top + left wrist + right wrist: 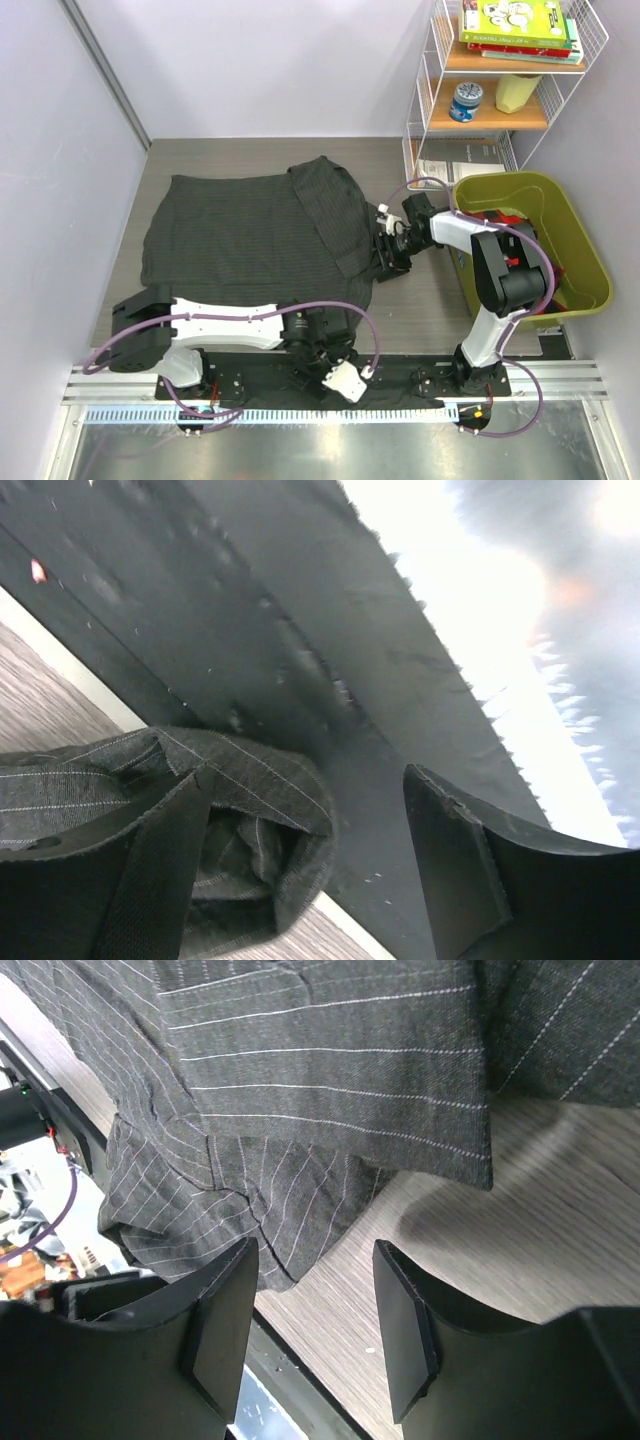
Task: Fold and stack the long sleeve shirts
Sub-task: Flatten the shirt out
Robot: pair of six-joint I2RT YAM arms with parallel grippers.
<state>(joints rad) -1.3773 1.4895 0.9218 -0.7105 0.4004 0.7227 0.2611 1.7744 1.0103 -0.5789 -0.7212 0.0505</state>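
A dark pinstriped long sleeve shirt [240,240] lies spread on the wooden table [430,300], with a flap of the same cloth [335,200] folded over its right side. My left gripper [325,345] is at the shirt's near edge, over the black base strip. In the left wrist view it [300,870] is open, and a bunched hem of the shirt [250,820] lies against its left finger [150,880]. My right gripper [388,250] is at the shirt's right edge. It [315,1330] is open and empty just above the table, with the shirt's hem [330,1060] beyond its fingertips.
A green bin [580,250] stands at the right beside the right arm. A wire shelf [430,110] with books, a can and a yellow cup stands at the back right. The black base strip [260,385] runs along the near edge. Walls close the left and back.
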